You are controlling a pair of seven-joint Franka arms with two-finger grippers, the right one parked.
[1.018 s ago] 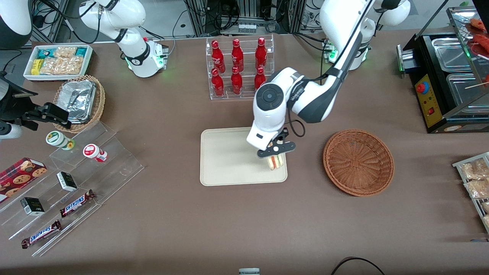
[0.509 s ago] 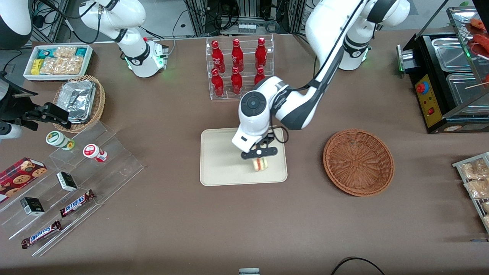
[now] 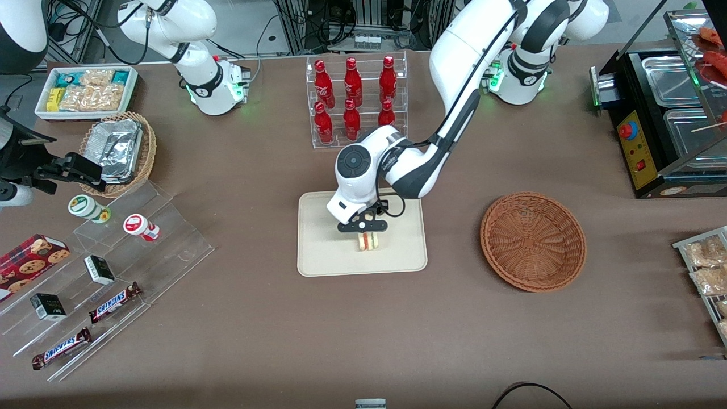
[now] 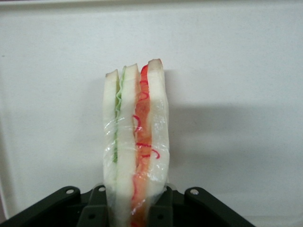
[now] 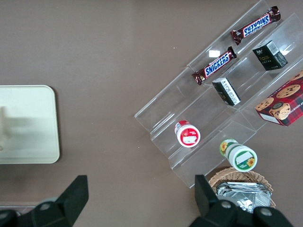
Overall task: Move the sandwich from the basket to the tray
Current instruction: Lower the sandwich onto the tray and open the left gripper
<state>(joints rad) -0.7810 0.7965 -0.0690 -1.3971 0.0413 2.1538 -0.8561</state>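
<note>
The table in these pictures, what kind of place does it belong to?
Probably a mock snack kiosk in a robot lab: a rack of red bottles, Snickers bars on clear steps, a food warmer. The tool holds the sandwich over the tray.

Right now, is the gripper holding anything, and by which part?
Yes. The gripper, over the tray, holds the sandwich upright, its fingers clamped on the wrapped end nearest the wrist.

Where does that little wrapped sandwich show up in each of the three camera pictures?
Front view: sandwich over the tray, held in the gripper.
Left wrist view: sandwich fills the middle, clamped on edge, tray beneath.
Right wrist view: not in it.
Shared landmark: the tray.
</note>
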